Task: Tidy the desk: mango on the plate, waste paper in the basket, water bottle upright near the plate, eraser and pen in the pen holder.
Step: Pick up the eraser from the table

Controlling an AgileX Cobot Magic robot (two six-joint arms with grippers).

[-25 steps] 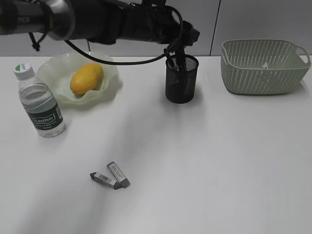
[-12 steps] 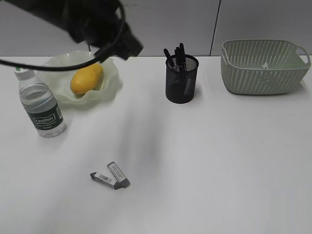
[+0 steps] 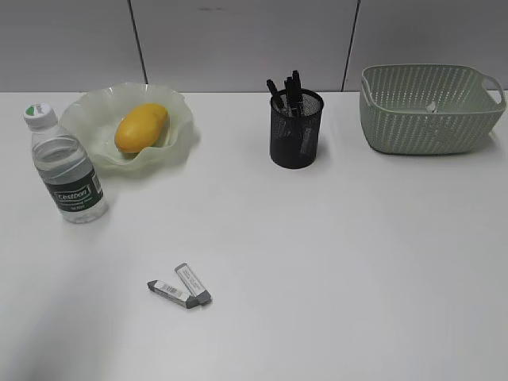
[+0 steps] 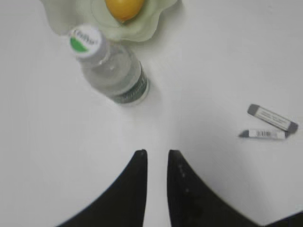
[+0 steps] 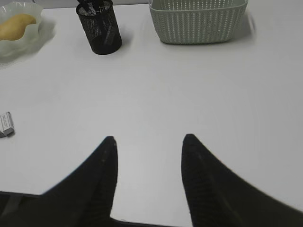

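The mango [image 3: 141, 127] lies in the pale green plate [image 3: 181, 149] at the back left. The water bottle [image 3: 67, 171] stands upright beside the plate. Several pens [image 3: 286, 86] stand in the black pen holder [image 3: 295, 141]. A bit of waste paper [image 3: 431, 105] shows inside the green basket [image 3: 429, 127]. Two grey erasers [image 3: 193, 283] lie side by side on the desk [image 3: 341, 254]. Neither arm shows in the exterior view. My left gripper [image 4: 156, 152] is narrowly open and empty, above bare desk near the bottle [image 4: 111, 71] and erasers [image 4: 273, 118]. My right gripper [image 5: 149, 138] is about half open and empty.
The right wrist view shows the pen holder [image 5: 99, 28], the basket [image 5: 199, 21] and the plate [image 5: 23, 47] far ahead, with an eraser [image 5: 5, 123] at its left edge. A grey wall stands behind the desk.
The left arm was at the pen holder, drew back to the left over the plate, and has left the exterior view. The pens stay in the holder.
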